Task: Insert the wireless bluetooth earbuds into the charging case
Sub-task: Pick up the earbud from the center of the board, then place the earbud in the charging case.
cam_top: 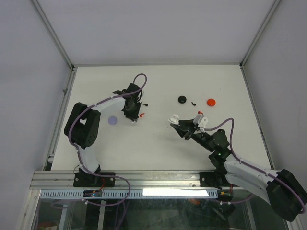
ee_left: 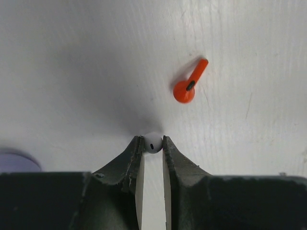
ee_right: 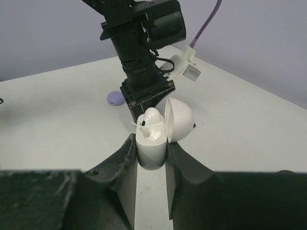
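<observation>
My left gripper (ee_left: 153, 140) is shut on a white earbud (ee_left: 153, 144), pinching its round head at the fingertips just over the table. A red earbud (ee_left: 189, 86) lies on the table just beyond it. In the top view the left gripper (cam_top: 133, 119) is left of centre. My right gripper (ee_right: 151, 143) is shut on the white charging case (ee_right: 152, 152) and holds it upright above the table, lid (ee_right: 180, 119) open. One white earbud (ee_right: 149, 125) sits in the case. In the top view the right gripper (cam_top: 176, 121) is right of centre.
A lavender case (cam_top: 112, 120) lies left of the left gripper. A black case (cam_top: 182, 99) and a red case (cam_top: 211, 102) lie at the back right, with a black earbud (cam_top: 193, 102) between them. Another black earbud (cam_top: 145, 104) lies beside the left wrist.
</observation>
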Controlling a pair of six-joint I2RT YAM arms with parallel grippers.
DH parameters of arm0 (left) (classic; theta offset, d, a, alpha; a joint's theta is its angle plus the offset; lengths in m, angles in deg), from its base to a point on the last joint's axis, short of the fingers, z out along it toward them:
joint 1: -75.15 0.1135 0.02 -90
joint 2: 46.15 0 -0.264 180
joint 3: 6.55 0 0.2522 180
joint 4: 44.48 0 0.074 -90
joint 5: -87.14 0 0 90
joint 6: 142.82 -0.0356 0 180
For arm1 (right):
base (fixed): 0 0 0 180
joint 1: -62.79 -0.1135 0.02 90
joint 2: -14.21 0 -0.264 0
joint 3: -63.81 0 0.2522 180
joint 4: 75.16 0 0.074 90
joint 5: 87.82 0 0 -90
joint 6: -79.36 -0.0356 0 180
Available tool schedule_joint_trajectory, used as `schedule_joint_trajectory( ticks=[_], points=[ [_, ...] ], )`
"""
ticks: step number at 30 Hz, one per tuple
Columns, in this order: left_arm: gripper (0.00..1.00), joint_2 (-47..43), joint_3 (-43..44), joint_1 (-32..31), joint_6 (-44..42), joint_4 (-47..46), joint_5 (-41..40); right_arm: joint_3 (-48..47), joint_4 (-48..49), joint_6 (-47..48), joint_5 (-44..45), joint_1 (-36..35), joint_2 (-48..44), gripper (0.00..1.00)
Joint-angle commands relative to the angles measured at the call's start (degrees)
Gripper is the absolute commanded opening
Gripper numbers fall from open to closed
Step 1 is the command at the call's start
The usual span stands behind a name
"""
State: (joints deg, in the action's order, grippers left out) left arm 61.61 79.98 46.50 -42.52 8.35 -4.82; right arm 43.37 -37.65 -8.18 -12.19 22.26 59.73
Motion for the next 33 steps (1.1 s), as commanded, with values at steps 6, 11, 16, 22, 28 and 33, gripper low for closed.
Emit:
schedule_joint_trajectory(
  ticks=[6,11,16,22,28,33],
  points=[
    [0.07,-15.4,-5.7,0.3,9.3,-7.6,7.1,-3.1,5.8,-1.2,-2.1,-0.7,3.2,0.0],
    [0.07,-24.2,-9.8,-0.1,13.8,-12.9,9.7,-4.3,8.2,-0.7,-2.3,-1.1,5.9,0.0],
    [0.07,-35.3,-15.5,-1.5,18.9,-21.2,12.2,-5.4,12.1,-0.6,-2.7,-1.7,9.3,0.0],
    [0.07,-43.4,-21.1,-6.4,23.1,-31.4,13.5,-6.8,17.9,-0.3,-3.7,-2.4,14.3,0.0],
    [0.07,-49.7,-27.8,-9.7,25.1,-45.0,15.0,-8.7,19.5,-0.3,-4.2,-2.4,16.6,0.0],
    [0.07,-52.4,-31.3,-12.0,25.7,-53.9,16.4,-9.8,19.8,-0.3,-4.3,-3.2,17.7,0.0]
  ],
)
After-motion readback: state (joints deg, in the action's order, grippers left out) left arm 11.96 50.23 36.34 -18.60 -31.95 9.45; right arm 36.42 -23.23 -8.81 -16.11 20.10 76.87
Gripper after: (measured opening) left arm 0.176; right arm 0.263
